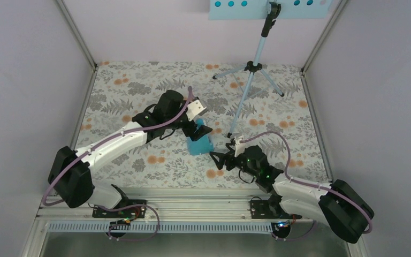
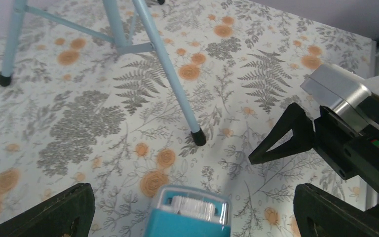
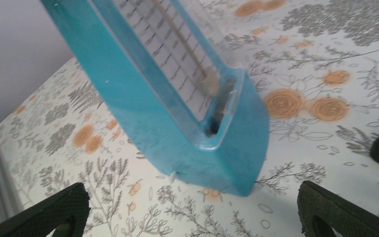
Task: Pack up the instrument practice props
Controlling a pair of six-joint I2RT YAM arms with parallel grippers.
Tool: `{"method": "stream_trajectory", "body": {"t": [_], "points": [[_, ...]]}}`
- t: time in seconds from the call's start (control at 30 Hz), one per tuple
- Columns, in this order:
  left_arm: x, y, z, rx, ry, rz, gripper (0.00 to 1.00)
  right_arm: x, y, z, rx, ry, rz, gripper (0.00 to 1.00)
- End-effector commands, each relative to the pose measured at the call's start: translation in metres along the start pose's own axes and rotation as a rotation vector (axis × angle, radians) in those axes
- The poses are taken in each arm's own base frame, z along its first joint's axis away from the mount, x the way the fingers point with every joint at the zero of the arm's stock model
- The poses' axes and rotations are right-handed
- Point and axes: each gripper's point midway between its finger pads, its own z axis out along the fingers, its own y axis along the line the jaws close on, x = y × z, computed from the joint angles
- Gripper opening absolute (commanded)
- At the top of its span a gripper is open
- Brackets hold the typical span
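The small teal wedge-shaped metronome stands upright on the floral table. My left gripper is open and hovers just above it; in the left wrist view the metronome's top sits between my wide-spread fingers, untouched. My right gripper is open and empty just right of the metronome, which takes up a large part of the right wrist view. The light blue tripod music stand stands at the back right with its perforated desk at the top edge. I cannot make out any sheet-music pages.
One stand leg ends in a black foot close to the right of the metronome and near my right gripper's finger. Grey walls with metal corner posts enclose the table on three sides.
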Motion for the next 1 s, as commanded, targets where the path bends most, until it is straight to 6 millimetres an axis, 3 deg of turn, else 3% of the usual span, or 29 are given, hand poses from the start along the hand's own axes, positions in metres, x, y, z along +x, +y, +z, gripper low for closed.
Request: {"method": "stream_trajectory", "body": {"t": [0.0,0.3,0.53,0.97], "points": [[-0.005,-0.012,0.009,0.106,0.010,-0.002,0.99,0.003,0.017,-0.003,-0.109,-0.002,-0.020,1.00],[0.012,-0.012,0.022,0.136,0.060,-0.007,0.73,0.014,0.005,0.008,-0.041,0.038,-0.029,1.00],[0.022,-0.013,0.026,0.143,0.085,0.005,0.62,0.023,0.001,0.018,-0.006,0.035,-0.074,1.00],[0.034,-0.014,0.031,0.158,0.113,0.009,0.44,0.060,-0.004,0.074,0.190,0.188,-0.261,0.99]]}}
